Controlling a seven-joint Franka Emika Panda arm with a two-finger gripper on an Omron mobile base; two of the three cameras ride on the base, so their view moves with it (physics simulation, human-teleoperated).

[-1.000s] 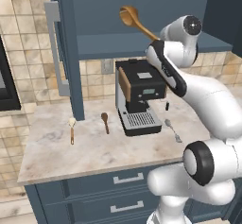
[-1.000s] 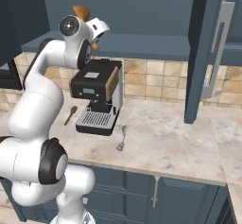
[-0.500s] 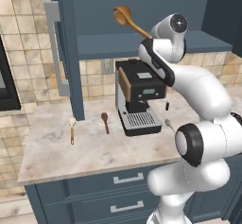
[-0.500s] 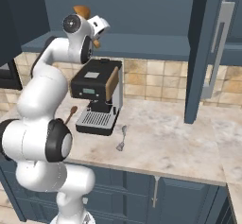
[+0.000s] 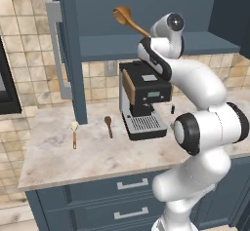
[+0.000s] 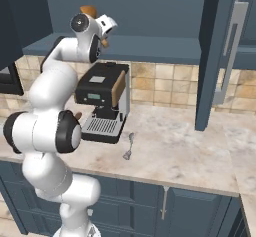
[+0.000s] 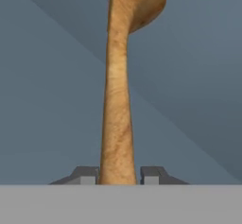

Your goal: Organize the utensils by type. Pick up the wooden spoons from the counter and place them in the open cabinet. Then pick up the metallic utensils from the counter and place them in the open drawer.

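**Big wooden spoon held up inside the open cabinet**

The gripper [image 7: 118, 176] is closed on the handle of the large wooden spoon [image 5: 128, 21], its two dark fingertips [image 7: 86, 175] pressed against either side of the handle. The spoon's broad head points up and away from the hand, above the cabinet shelf [image 5: 112, 47] and in front of the cabinet's back wall. There is free room above the shelf on both sides of the spoon; the cabinet door [image 5: 68, 54] with its long bar handle stands open at the left edge of that space.

Compared with a second ago, the arm has turned and the spoon has moved further left and a little higher inside the cabinet.

The spoon is orange-tan with visible grain, a long tapering handle and a rounded head.

On the counter [image 5: 93, 162], the small cream-bowled spoon [image 5: 74, 133] lies near the left end, just below the door, and the short dark brown spoon [image 5: 108, 126] lies between it and the coffee machine [image 5: 144, 98]. The metal spoon [image 6: 129, 147] lies on the other side of the machine, near the counter's front edge.
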